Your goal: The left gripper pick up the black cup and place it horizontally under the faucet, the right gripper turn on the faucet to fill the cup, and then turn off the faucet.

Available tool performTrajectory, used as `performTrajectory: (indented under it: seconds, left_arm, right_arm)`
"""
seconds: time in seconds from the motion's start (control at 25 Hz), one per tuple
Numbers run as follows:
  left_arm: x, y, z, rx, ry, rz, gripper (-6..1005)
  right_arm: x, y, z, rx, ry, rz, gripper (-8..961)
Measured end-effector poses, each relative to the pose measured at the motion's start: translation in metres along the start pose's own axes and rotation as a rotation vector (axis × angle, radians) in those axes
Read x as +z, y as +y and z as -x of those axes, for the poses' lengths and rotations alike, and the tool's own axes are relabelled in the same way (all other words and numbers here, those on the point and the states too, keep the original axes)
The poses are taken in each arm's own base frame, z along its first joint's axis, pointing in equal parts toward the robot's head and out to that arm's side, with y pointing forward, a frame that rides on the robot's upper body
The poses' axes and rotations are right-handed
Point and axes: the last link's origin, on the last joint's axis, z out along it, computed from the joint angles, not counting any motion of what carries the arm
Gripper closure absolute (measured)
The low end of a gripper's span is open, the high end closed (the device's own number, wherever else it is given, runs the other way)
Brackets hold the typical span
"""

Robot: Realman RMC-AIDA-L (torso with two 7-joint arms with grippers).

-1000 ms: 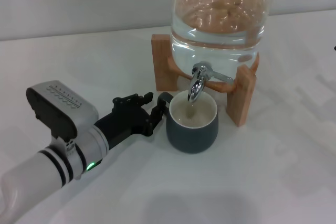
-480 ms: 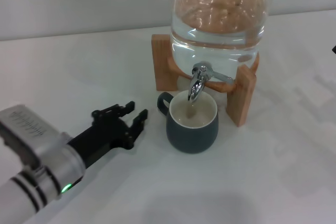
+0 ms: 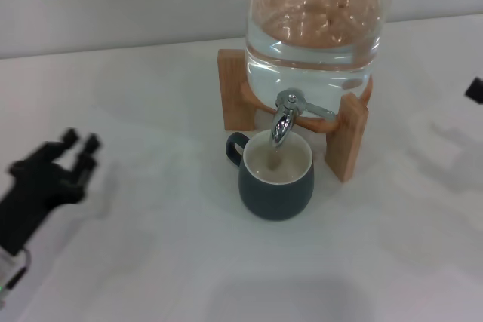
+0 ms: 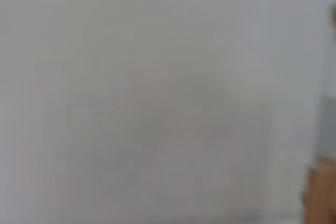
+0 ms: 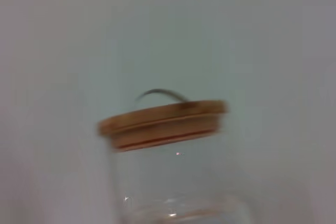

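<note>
Since half a second ago the left gripper (image 3: 79,143) has pulled well back from the black cup (image 3: 276,173) toward the left edge of the head view, and it now sits far from the mug, blurred. Its two fingers (image 3: 69,138) stand apart with nothing between them; the arm behind it is cut off by the frame's lower left corner. A small dark piece, which appears to be the right gripper (image 3: 474,90), shows at the right edge where a second ago almost nothing showed. Too little of it is visible to tell how its fingers stand.

The cup stands upright on the white table (image 3: 151,103), its mouth directly under the spout of the faucet (image 3: 284,117), its loop handle turned toward the left. Its cream inside shows, though whether it holds any liquid, and to what level, is hard to judge. The faucet's thin lever points toward the right.

The glass jar (image 3: 317,28) is cropped at the top in the head view, showing only a strip of its orange rim. It rests in a wooden stand (image 3: 347,137) whose right foot sits just beside the cup.

The left wrist view is almost wholly a pale blur, with a sliver of wood (image 4: 321,192) at one edge. The right wrist view shows the jar's wooden lid (image 5: 163,123), smeared, with a thin dark wire handle on it.
</note>
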Motion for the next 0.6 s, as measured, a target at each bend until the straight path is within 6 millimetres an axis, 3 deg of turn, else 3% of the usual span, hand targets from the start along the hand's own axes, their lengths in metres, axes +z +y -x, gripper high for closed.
performTrajectory:
  seconds: [0.36,0.6]
  left_arm:
    - [-0.033,-0.036,-0.017,-0.062,0.128,-0.172,660]
    - [-0.042,-0.040,-0.017,-0.071,0.141,-0.202,661]
  right_arm:
    - [0.051,0.023,0.018,0.066,0.189,0.250,229]
    - [0.077,0.035,0.014,0.060,0.290,0.301,229]
